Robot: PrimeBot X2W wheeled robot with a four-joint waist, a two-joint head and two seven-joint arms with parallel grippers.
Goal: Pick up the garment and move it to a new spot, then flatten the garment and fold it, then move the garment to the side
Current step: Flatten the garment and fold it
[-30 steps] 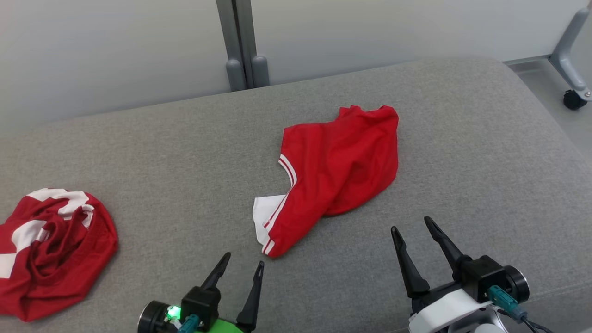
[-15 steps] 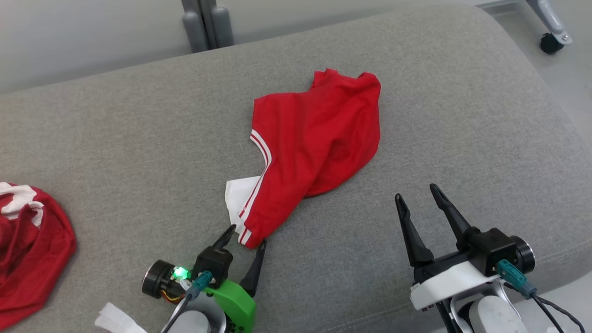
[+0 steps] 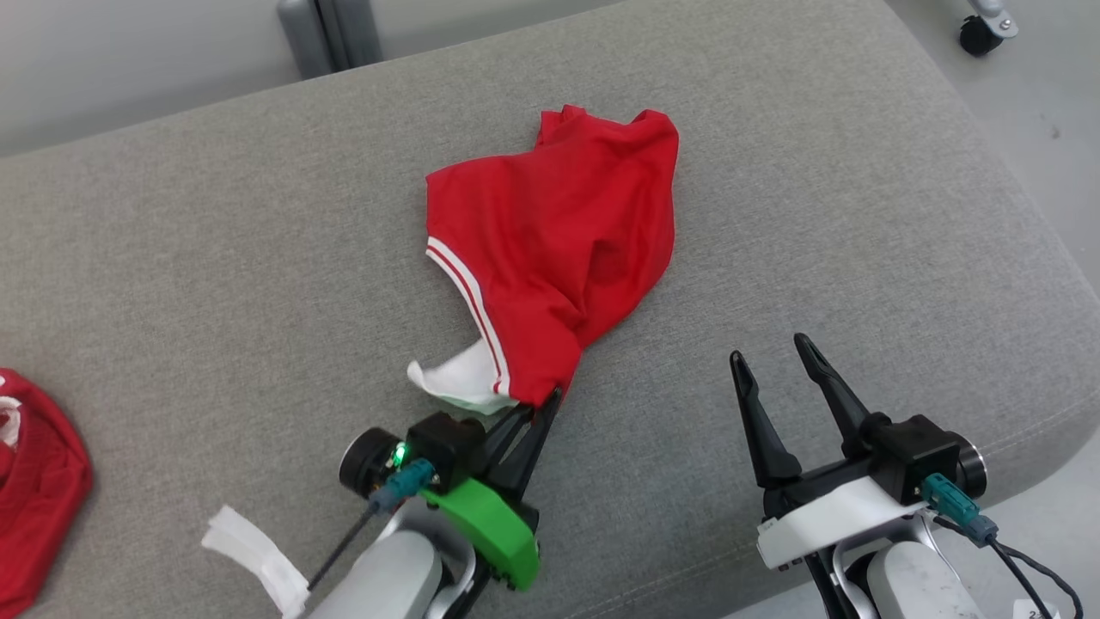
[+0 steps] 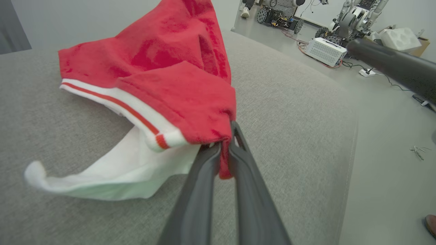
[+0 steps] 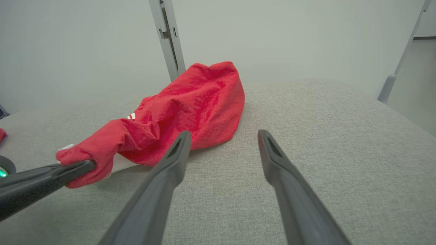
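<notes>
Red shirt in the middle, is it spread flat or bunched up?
Bunched up: the shirt lies crumpled in folds, its near corner pinched in the left gripper.

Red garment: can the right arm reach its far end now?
Probably yes. The right gripper stands open beside the red garment, bare grey cushion between them; the left gripper pinches the near corner, clear of that path.

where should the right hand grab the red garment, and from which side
On the red garment, probably the rounded fold nearest the right hand, coming low from the robot's right. That edge lies puffed up on the cushion, and the left hand pinches the striped corner.
</notes>
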